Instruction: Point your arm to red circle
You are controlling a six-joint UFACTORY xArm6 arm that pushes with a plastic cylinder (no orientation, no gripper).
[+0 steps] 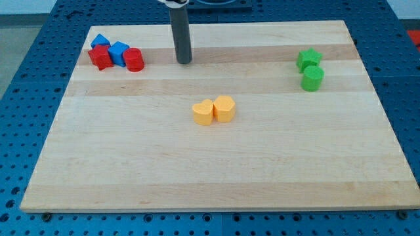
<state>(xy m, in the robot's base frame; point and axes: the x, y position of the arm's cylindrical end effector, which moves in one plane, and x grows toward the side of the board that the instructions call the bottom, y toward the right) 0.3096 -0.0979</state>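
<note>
My tip (184,61) rests on the wooden board (210,164) near the view's top, a bare rod end grasping nothing. The red circle (134,59) lies to its left, near but apart, with bare wood between. That block touches a blue block (119,52), which sits against a red block (101,57) and another blue block (100,41) in a tight cluster at the top left. Two yellow blocks (214,110) touch at the board's middle. A green star-like block (308,59) and a green cylinder (312,78) touch at the right. The pale board lies on a blue perforated table (26,98).
</note>
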